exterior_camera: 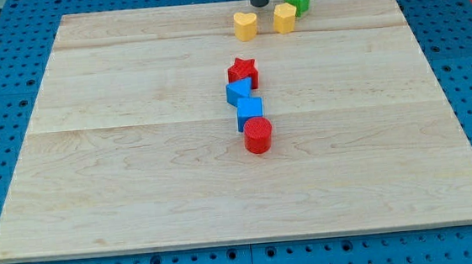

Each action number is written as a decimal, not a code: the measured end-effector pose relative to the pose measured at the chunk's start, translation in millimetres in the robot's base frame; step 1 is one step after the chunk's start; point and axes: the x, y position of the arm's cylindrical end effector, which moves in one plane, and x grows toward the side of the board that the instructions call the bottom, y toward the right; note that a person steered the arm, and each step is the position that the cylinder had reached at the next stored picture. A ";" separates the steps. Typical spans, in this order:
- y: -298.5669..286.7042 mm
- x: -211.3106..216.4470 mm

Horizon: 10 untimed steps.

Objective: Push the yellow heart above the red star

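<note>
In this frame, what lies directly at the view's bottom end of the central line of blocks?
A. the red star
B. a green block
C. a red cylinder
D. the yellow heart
C: the red cylinder ends the line below a blue cube, a blue triangular block and the red star, while the yellow heart sits near the view's top, just below my tip.

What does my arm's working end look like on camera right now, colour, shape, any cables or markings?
Only a short stub shows: a straight, round, dark grey rod entering from the view's top edge, its finish plain and matte. My tip ends blunt. No cables, labels or markings are visible, and the rest of the arm is out of frame.
</note>
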 end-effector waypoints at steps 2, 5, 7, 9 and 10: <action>-25.3 6.1; -29.2 35.7; -43.0 53.7; -40.2 54.5; -23.7 50.7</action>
